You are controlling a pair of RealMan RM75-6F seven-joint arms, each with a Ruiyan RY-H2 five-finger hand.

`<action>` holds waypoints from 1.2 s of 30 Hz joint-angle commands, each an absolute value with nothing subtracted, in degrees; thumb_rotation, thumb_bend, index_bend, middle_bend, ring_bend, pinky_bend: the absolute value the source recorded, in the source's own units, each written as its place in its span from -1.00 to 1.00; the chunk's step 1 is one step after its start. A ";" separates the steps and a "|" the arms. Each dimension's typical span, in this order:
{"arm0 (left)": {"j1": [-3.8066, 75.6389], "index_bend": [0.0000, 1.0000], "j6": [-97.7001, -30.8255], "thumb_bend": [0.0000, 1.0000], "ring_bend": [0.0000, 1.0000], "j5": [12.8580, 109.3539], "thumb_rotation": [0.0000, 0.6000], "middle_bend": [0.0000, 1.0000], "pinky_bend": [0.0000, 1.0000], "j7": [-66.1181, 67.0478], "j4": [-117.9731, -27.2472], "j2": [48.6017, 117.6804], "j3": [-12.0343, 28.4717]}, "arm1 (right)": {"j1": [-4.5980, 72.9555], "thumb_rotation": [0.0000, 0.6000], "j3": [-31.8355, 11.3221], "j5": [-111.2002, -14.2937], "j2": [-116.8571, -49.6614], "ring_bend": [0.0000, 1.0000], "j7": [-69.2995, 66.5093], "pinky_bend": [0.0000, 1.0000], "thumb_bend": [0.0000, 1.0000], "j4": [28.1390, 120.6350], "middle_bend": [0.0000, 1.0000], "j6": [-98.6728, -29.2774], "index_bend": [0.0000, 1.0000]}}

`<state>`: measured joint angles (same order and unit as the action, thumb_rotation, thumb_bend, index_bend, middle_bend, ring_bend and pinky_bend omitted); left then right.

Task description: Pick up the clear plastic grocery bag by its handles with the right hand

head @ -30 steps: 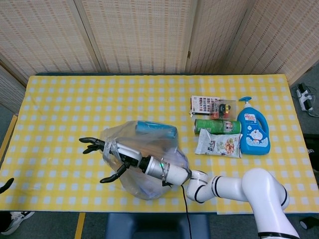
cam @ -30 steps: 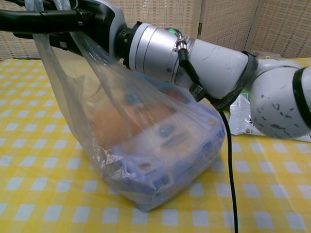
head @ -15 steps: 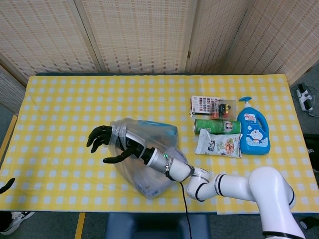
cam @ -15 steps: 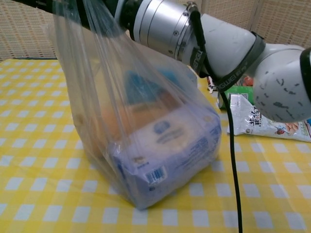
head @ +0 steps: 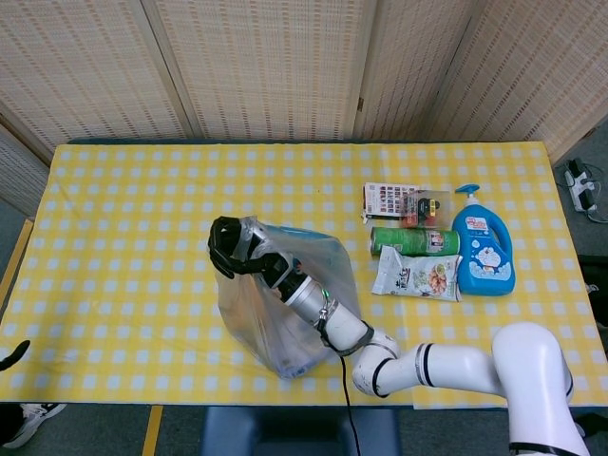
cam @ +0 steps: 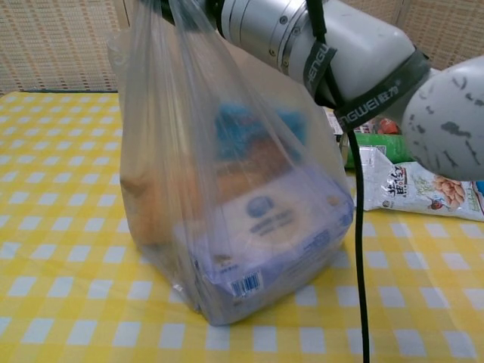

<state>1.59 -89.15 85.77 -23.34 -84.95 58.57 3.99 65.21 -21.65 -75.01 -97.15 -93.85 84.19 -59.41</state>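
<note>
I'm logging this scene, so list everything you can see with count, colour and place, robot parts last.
plastic bag: one, clear, table front centre, handles pulled up, holding a blue-and-white box and other blurred goods
green can: one, lying on its side right of the bag
snack packet: one, white, in front of the can
blue bottle: one, with pump top, lying far right
small boxes: printed, count unclear, behind the can
table: one, yellow-and-white check cloth
right hand: one, black, fingers closed on the bag handles
left hand: one, black, only fingertips in view at the far left edge
</note>
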 commanded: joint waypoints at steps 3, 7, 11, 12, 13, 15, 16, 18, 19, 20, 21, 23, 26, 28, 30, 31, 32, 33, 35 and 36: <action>1.54 -1.00 -89.42 -0.50 -0.84 86.02 1.00 -0.99 -0.88 -23.37 -85.01 58.54 3.93 | 62.96 1.00 -24.30 -71.31 -95.89 0.74 -89.01 0.65 0.04 88.95 0.63 -56.38 0.39; 1.42 -1.00 -89.80 -0.50 -0.84 86.26 1.00 -0.99 -0.88 -23.33 -85.17 58.50 3.89 | 61.97 1.00 -25.77 -70.10 -94.89 0.74 -87.02 0.65 0.04 91.61 0.63 -54.73 0.38; 1.37 -1.00 -90.05 -0.50 -0.84 86.63 1.00 -0.99 -0.88 -23.23 -85.31 58.50 3.77 | 61.58 1.00 -27.50 -68.54 -93.74 0.74 -83.93 0.65 0.03 94.26 0.63 -53.12 0.38; 1.38 -1.00 -90.07 -0.50 -0.84 86.69 1.00 -0.99 -0.88 -23.20 -85.33 58.50 3.75 | 61.68 1.00 -28.27 -67.70 -93.42 0.74 -83.14 0.65 0.03 95.05 0.63 -52.59 0.38; 1.40 -1.00 -90.04 -0.50 -0.84 86.74 1.00 -0.99 -0.88 -23.11 -85.38 58.49 3.71 | 61.94 1.00 -29.70 -66.40 -92.90 0.74 -82.21 0.65 0.03 96.22 0.63 -51.87 0.38; 1.43 -1.00 -89.98 -0.50 -0.84 86.78 1.00 -0.99 -0.88 -22.91 -85.48 58.51 3.66 | 62.53 1.00 -31.96 -64.20 -91.99 0.74 -79.95 0.65 0.04 98.07 0.62 -50.97 0.38; 1.45 -1.00 -89.96 -0.50 -0.84 86.86 1.00 -0.99 -0.88 -22.81 -85.56 58.52 3.62 | 62.96 1.00 -33.40 -62.98 -91.33 0.74 -77.90 0.65 0.04 99.31 0.62 -50.74 0.38; 1.50 -1.00 -89.95 -0.50 -0.84 87.03 1.00 -0.99 -0.88 -22.69 -85.64 58.52 3.55 | 63.31 1.00 -35.52 -61.05 -90.47 0.74 -74.94 0.65 0.04 101.42 0.62 -51.11 0.38; 1.53 -1.00 -89.94 -0.50 -0.84 87.08 1.00 -0.99 -0.88 -22.63 -85.67 58.54 3.53 | 63.36 1.00 -36.63 -60.04 -89.97 0.74 -73.77 0.65 0.04 102.74 0.62 -51.32 0.38; 1.56 -1.00 -89.89 -0.50 -0.84 87.10 1.00 -0.99 -0.88 -22.57 -85.66 58.56 3.51 | 63.28 1.00 -38.14 -59.01 -89.17 0.74 -72.44 0.65 0.04 104.65 0.62 -51.70 0.38; 1.59 -1.00 -89.83 -0.50 -0.84 87.08 1.00 -0.99 -0.88 -22.55 -85.66 58.58 3.50 | 63.17 1.00 -39.26 -58.43 -88.52 0.74 -71.43 0.65 0.03 106.13 0.62 -52.08 0.38; 1.69 -1.00 -89.54 -0.50 -0.84 86.96 1.00 -0.99 -0.88 -22.52 -85.62 58.61 3.48 | 62.94 1.00 -41.83 -57.42 -86.92 0.74 -69.17 0.65 0.04 109.76 0.62 -52.90 0.38; 1.85 -1.00 -89.16 -0.50 -0.84 86.79 1.00 -0.99 -0.88 -22.39 -85.57 58.69 3.48 | 63.24 1.00 -45.80 -54.77 -84.03 0.74 -66.49 0.65 0.04 114.43 0.62 -52.34 0.38; 1.97 -1.00 -88.92 -0.50 -0.84 86.74 1.00 -0.99 -0.88 -22.20 -85.59 58.77 3.46 | 63.86 1.00 -48.47 -51.99 -82.30 0.74 -64.78 0.65 0.04 116.54 0.62 -52.06 0.38; 2.08 -1.00 -88.76 -0.50 -0.84 86.73 1.00 -0.99 -0.88 -21.94 -85.69 58.84 3.44 | 64.49 1.00 -50.87 -48.71 -80.34 0.74 -62.25 0.65 0.04 118.68 0.62 -52.24 0.38; 2.12 -1.00 -88.75 -0.50 -0.84 86.76 1.00 -0.99 -0.88 -21.77 -85.75 58.89 3.44 | 64.63 1.00 -51.60 -47.30 -79.51 0.74 -60.74 0.65 0.04 119.74 0.62 -52.68 0.38; 2.15 -1.00 -88.78 -0.50 -0.84 86.83 1.00 -0.99 -0.88 -21.63 -85.78 58.94 3.44 | 64.65 1.00 -51.94 -46.41 -79.05 0.74 -59.79 0.65 0.04 120.45 0.62 -53.05 0.38; 2.18 -1.00 -88.79 -0.50 -0.84 86.90 1.00 -0.99 -0.87 -21.50 -85.81 58.98 3.42 | 64.61 1.00 -52.09 -45.74 -78.71 0.74 -58.96 0.65 0.04 121.02 0.62 -53.36 0.38; 2.27 -1.00 -88.76 -0.50 -0.84 87.04 1.00 -0.99 -0.87 -21.22 -85.94 59.06 3.37 | 64.44 1.00 -52.15 -44.87 -78.38 0.74 -57.78 0.65 0.04 121.81 0.62 -53.79 0.38; 2.31 -1.00 -88.73 -0.50 -0.84 87.11 1.00 -0.99 -0.88 -21.10 -86.00 59.09 3.34 | 64.30 1.00 -52.20 -44.65 -78.41 0.74 -57.70 0.65 0.04 121.99 0.62 -53.89 0.38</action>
